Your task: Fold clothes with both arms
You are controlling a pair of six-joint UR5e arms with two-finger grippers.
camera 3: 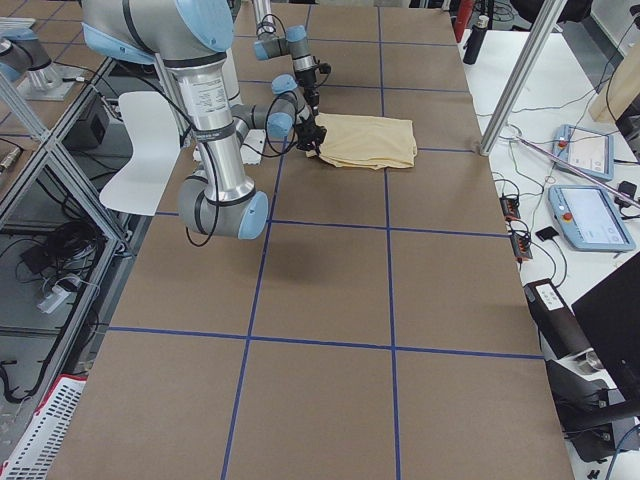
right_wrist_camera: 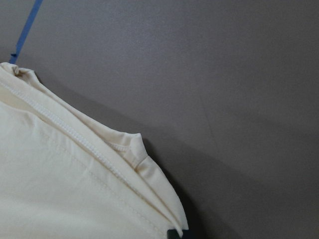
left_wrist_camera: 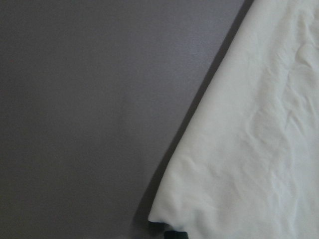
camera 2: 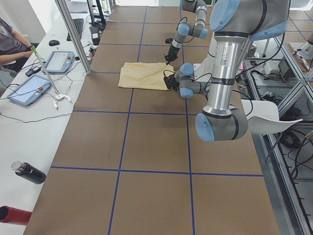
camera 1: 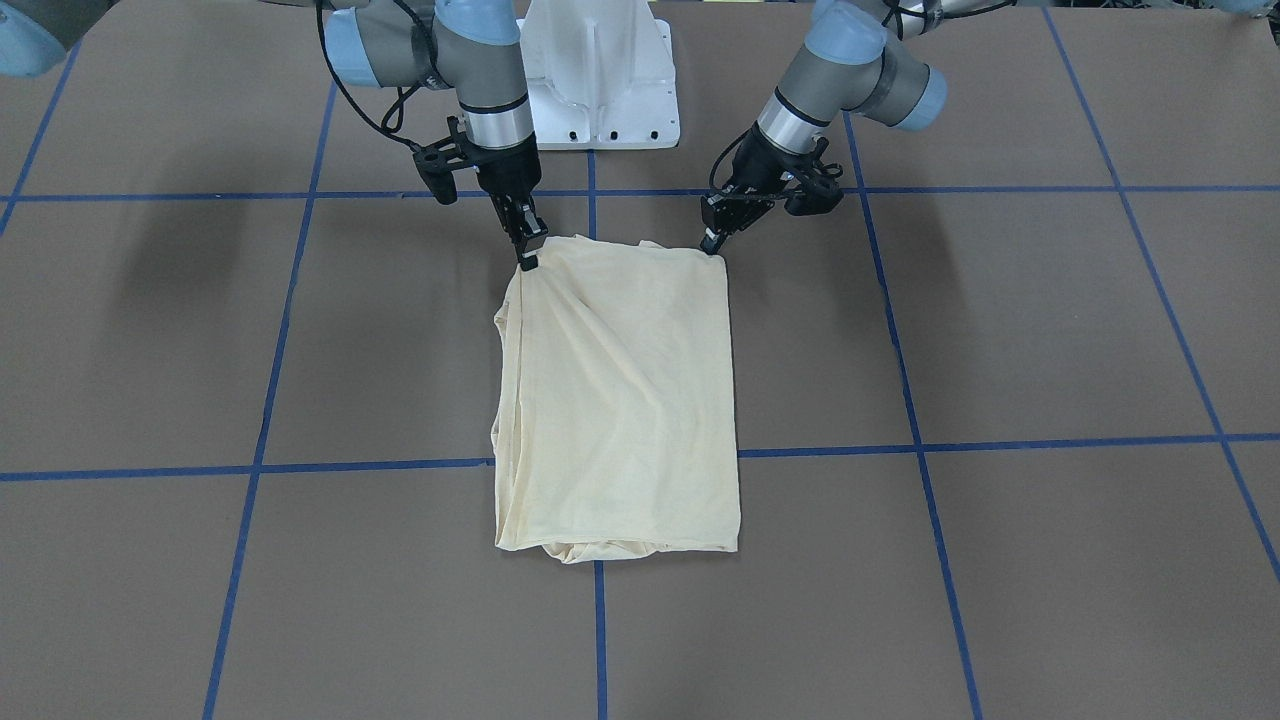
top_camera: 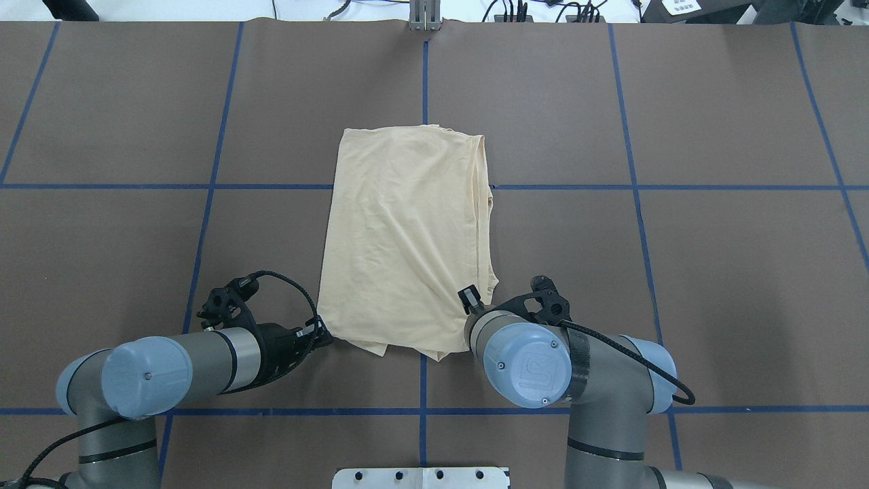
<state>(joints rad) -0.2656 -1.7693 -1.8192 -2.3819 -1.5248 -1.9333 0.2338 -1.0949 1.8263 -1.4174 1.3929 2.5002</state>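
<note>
The clothes are one pale yellow-beige shirt (camera 1: 620, 400) (top_camera: 407, 238), folded into a tall rectangle and lying flat in the middle of the brown table. Its print and label are hidden. My left gripper (camera 1: 712, 243) (top_camera: 324, 335) is shut on the shirt's near corner on my left side. My right gripper (camera 1: 528, 258) (top_camera: 468, 299) is shut on the other near corner, where creases fan out from the pinch. In the left wrist view the cloth (left_wrist_camera: 249, 149) fills the right side. In the right wrist view a hemmed edge (right_wrist_camera: 50, 189) runs down to the fingertip.
The white pedestal base (camera 1: 600, 80) stands just behind the grippers. Blue tape lines (camera 1: 260, 465) grid the brown table. A side bench with tablets (camera 2: 27, 90), a dark bottle (camera 2: 27, 172) and a seated person's arm (camera 2: 12, 54) lies beyond the far edge.
</note>
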